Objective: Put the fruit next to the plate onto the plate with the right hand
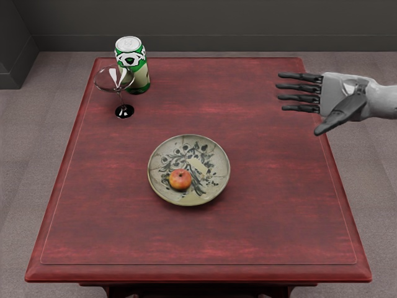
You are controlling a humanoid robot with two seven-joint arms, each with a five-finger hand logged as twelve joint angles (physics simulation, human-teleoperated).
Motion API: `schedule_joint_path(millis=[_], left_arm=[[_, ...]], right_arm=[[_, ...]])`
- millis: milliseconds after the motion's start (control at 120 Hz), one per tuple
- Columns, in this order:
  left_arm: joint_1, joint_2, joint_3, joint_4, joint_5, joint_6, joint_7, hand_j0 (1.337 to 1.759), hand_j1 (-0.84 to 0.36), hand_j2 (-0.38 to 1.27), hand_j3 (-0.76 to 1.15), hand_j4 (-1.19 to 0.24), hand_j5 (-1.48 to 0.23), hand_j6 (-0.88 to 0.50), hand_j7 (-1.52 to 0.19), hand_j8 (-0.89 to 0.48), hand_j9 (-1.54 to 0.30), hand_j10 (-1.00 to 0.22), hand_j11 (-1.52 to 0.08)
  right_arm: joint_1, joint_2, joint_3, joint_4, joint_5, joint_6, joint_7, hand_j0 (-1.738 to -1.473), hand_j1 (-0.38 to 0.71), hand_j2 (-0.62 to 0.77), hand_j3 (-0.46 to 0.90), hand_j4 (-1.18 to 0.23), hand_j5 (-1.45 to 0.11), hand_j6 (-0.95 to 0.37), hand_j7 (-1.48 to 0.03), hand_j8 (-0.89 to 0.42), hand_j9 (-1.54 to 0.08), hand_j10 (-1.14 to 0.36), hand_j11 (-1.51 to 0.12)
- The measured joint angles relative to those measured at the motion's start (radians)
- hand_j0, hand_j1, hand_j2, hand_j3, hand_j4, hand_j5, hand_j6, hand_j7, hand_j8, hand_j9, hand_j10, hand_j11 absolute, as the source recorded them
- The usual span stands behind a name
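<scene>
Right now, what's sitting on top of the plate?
One fruit, a red-orange apple, rests on the plate, slightly toward its near edge. It hides the painted pattern beneath it. The right hand hangs apart, off to the right, fingers spread, holding nothing.

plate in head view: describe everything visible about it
The plate is round, shallow and ceramic-looking, pale olive-beige with a dark leafy pattern. It lies flat near the middle of the red wooden table. A small red-orange fruit sits on its front-left part. Nothing else touches it; the open right hand hovers apart, near the table's far right corner.
</scene>
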Motion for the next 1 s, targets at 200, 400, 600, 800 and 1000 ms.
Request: schedule_joint_path(millis=[200, 400, 600, 800, 1000], left_arm=[[0.000, 0.000, -0.001, 0.000, 0.000, 0.000, 0.000, 1.658, 0.06, 0.05, 0.00, -0.25, -0.32, -0.25, -0.32, -0.25, -0.32, -0.24, -0.32], [0.000, 0.000, -0.002, 0.000, 0.000, 0.000, 0.000, 1.658, 0.06, 0.05, 0.00, -0.25, -0.32, -0.25, -0.32, -0.25, -0.32, -0.24, -0.32], [0.000, 0.000, -0.003, 0.000, 0.000, 0.000, 0.000, 1.658, 0.06, 0.05, 0.00, -0.25, -0.32, -0.25, -0.32, -0.25, -0.32, -0.24, -0.32], [0.000, 0.000, -0.003, 0.000, 0.000, 0.000, 0.000, 1.658, 0.06, 0.05, 0.00, -0.25, -0.32, -0.25, -0.32, -0.25, -0.32, -0.24, -0.32], [0.000, 0.000, -0.003, 0.000, 0.000, 0.000, 0.000, 1.658, 0.06, 0.05, 0.00, -0.25, -0.32, -0.25, -0.32, -0.25, -0.32, -0.24, -0.32]], right_arm=[[-0.036, -0.047, -0.002, -0.006, 0.026, 0.000, 0.000, -1.658, -0.30, -0.01, 0.00, -0.04, -0.05, -0.04, -0.05, -0.04, -0.05, -0.04, -0.05], [-0.047, -0.055, -0.002, -0.007, 0.032, 0.000, 0.000, -1.658, -0.31, -0.01, 0.00, -0.03, -0.05, -0.03, -0.05, -0.03, -0.05, -0.04, -0.05], [-0.048, -0.056, -0.002, -0.008, 0.033, 0.000, -0.001, -1.658, -0.31, -0.01, 0.00, -0.03, -0.05, -0.03, -0.05, -0.03, -0.05, -0.04, -0.05], [-0.049, -0.056, -0.001, -0.008, 0.033, 0.000, -0.001, -1.658, -0.31, -0.01, 0.00, -0.03, -0.05, -0.03, -0.05, -0.03, -0.05, -0.03, -0.05], [-0.049, -0.056, -0.001, -0.008, 0.033, 0.000, -0.001, -1.658, -0.31, -0.01, 0.00, -0.03, -0.05, -0.03, -0.05, -0.03, -0.05, -0.03, -0.05]])
